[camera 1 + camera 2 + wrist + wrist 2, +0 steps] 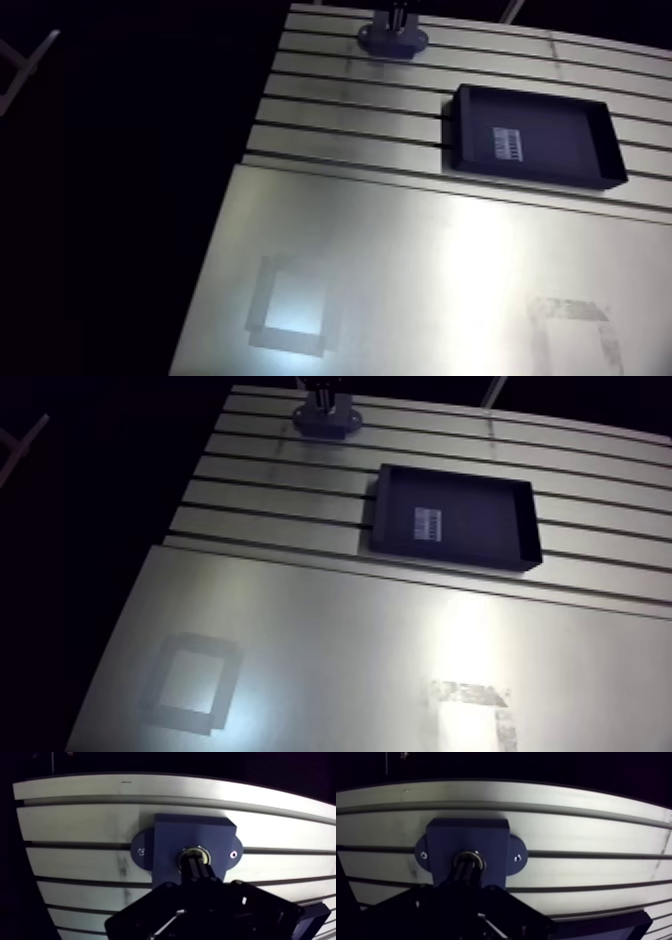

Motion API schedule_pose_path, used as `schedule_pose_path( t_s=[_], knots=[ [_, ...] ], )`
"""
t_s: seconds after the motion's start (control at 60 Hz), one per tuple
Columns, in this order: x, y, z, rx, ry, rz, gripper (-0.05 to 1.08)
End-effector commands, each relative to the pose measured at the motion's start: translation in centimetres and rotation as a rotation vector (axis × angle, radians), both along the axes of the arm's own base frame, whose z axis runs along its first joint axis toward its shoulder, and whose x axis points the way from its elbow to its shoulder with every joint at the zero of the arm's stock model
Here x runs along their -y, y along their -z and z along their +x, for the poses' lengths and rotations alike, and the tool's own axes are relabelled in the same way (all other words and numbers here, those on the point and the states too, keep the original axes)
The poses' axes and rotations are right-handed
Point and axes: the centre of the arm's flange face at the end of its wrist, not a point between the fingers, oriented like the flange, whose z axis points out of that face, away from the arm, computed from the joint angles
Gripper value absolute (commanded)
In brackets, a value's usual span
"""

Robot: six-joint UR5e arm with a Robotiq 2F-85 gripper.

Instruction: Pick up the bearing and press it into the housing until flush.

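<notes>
Gripper (196, 866), drawn narrow, tip on the bearing (202, 851) in the housing (172, 834): pressing step, seemingly; next needs a straight push until flush.

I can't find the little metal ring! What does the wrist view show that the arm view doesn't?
Only the wrist view: the shiny bearing sitting in the hole of the housing, at the tip of the claw, and two screws on the side ears. Only the arm view: the striped label in the black tray, and a taped square on the flat sheet. Both: the blue housing on the slotted table.
</notes>
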Motion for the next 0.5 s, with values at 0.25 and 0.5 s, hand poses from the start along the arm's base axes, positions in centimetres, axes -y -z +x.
schedule_pose_path(
  t_s=[0.25,0.5],
  knots=[
    [0.0,0.5,0.0,0.007,0.000,0.001,1.07],
    [0.2,-0.7,-0.1,-0.010,-0.001,-0.006,1.07]
  ],
)
